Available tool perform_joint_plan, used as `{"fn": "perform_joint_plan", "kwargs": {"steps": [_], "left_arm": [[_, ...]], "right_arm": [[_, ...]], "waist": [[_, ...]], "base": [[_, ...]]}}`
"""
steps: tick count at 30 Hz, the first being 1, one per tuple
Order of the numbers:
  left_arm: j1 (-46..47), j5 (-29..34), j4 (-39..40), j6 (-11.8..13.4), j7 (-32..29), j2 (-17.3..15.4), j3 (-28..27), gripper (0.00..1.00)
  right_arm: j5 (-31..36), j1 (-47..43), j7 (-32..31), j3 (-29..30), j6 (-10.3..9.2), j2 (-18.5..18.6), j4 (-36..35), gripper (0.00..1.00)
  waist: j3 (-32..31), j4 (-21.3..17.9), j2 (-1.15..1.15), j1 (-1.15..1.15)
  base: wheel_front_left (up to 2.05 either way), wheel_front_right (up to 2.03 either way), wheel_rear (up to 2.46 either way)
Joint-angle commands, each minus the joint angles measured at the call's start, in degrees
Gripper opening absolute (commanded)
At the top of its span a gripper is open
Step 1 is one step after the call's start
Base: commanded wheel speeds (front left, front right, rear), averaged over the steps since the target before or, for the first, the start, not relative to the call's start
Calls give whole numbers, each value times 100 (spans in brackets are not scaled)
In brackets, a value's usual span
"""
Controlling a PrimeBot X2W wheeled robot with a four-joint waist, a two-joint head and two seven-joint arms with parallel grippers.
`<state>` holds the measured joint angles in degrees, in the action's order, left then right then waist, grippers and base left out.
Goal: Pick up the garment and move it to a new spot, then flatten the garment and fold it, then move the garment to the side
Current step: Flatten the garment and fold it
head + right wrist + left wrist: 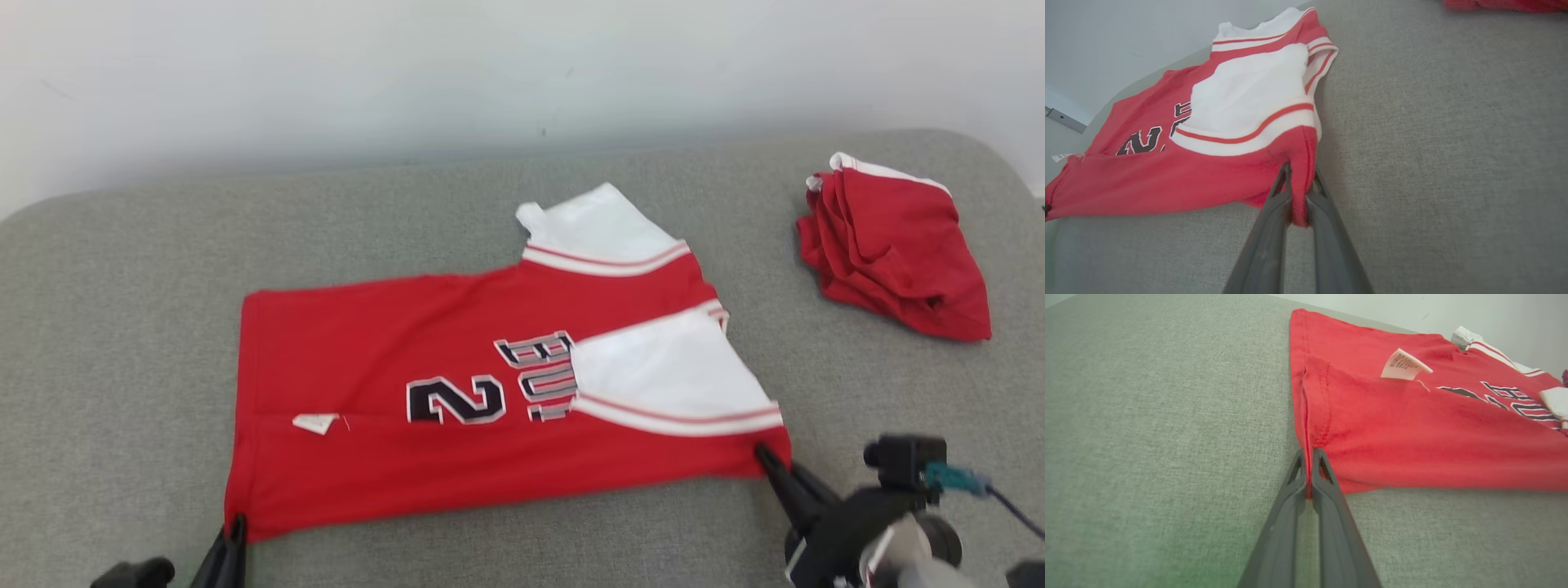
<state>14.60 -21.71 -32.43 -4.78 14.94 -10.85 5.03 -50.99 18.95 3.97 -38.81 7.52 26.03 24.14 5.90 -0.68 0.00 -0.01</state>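
Note:
The garment is a red jersey with white sleeves and dark lettering, lying spread sideways on the grey cushion, one sleeve folded in over its body. My left gripper is shut on its near left hem corner; in the left wrist view the red hem is pinched between the fingertips of the gripper. My right gripper is shut on the near right corner below the white sleeve; the right wrist view shows red cloth clamped in the gripper.
A second red garment lies folded in a pile at the back right of the grey cushion. A pale wall rises behind the cushion's far edge. Bare cushion lies left of the jersey and along the near edge.

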Motion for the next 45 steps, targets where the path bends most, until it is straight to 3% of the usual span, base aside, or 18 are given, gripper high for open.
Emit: {"fn": "perform_joint_plan", "kwargs": {"steps": [1, 13, 14, 15, 16, 25, 35, 42, 45], "left_arm": [[-185, 9, 70, 43, 17, -32, -54, 0], [-988, -166, 701, 245, -49, 73, -116, 0], [-1004, -163, 734, 258, -58, 85, -104, 8], [-1010, -147, 766, 297, -56, 89, -101, 64], [-999, -135, 789, 304, -48, 91, -105, 97], [-1038, 16, 1326, 432, 22, 191, -299, 100], [-1322, 865, 2518, 671, 28, 489, -590, 100], [-1089, 1025, 2482, 507, 18, 531, -638, 100], [-874, 812, 2202, 325, -21, 501, -663, 100]], "right_arm": [[-36, -214, -47, 53, -5, 86, -106, 0], [341, -1583, -795, 949, -5, -16, -1169, 0], [379, -1638, -826, 1038, -5, -74, -1207, 20], [374, -1688, -839, 1104, -5, -136, -1253, 96], [376, -1741, -875, 1199, -5, -169, -1261, 100], [810, -1818, -569, 1747, -4, -388, -1781, 100], [1743, -1845, 161, 2039, -4, -759, -2046, 100], [2031, -1796, 229, 2051, -4, -980, -2017, 100], [2064, -1689, 227, 2046, -4, -1014, -2027, 100]], "waist": [[-95, 54, 0, 1], [-138, 50, 0, 1], [-132, 53, 0, 1], [-128, 60, 0, 1], [-125, 77, 0, 1], [-129, 178, 0, 1], [-255, 298, 0, 1], [-248, 269, 0, 1], [-191, 213, 0, 1]], "base": [[0, 0, 0], [0, 0, 0], [0, 0, 0], [0, 0, 0], [0, 0, 0], [0, 0, 0], [0, 0, 0], [0, 0, 0], [0, 0, 0]]}}
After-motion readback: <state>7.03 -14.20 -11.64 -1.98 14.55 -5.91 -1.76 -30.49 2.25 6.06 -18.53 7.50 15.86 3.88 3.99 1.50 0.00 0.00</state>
